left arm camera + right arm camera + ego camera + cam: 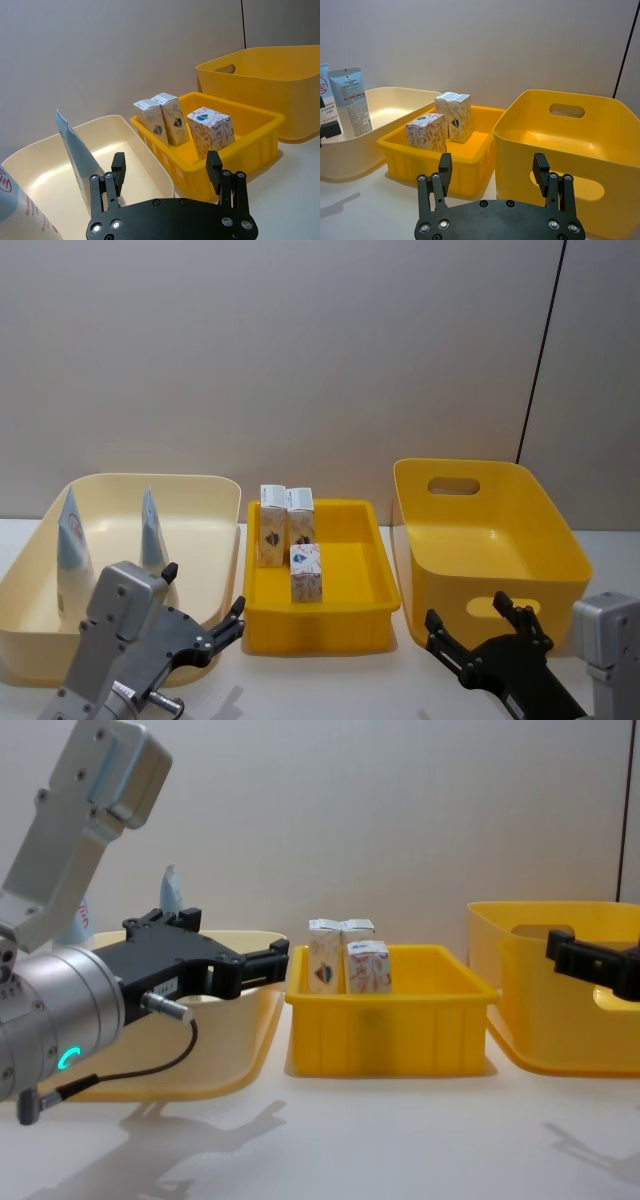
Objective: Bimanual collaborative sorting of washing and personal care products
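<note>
Two white tubes (72, 540) are standing in the cream bin (150, 480) on my left. Three small cartons (306, 573) are sitting in the little yellow tray (385, 562) in the middle. My left fingers (118, 170) are hanging wide apart, holding nothing, just in front of the cream bin. My right fingers (445, 172) are spreading wide and empty before the big yellow bin (480, 530).
</note>
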You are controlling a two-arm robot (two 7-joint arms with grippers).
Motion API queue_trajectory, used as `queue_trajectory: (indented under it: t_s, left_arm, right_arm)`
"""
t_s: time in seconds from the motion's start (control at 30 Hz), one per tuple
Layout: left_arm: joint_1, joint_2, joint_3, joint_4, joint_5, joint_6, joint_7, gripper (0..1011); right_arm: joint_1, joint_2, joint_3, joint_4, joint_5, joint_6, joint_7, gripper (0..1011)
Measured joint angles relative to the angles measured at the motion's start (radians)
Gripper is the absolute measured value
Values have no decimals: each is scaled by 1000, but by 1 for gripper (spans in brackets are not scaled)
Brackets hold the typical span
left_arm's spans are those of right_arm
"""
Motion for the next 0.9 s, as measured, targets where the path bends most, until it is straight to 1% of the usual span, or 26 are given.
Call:
queue_trajectory:
  t_s: [0.9]
  left_arm:
    - [0,0,0,0,0,0,0,1000]
  right_arm:
    - [0,0,0,0,0,0,0,1001]
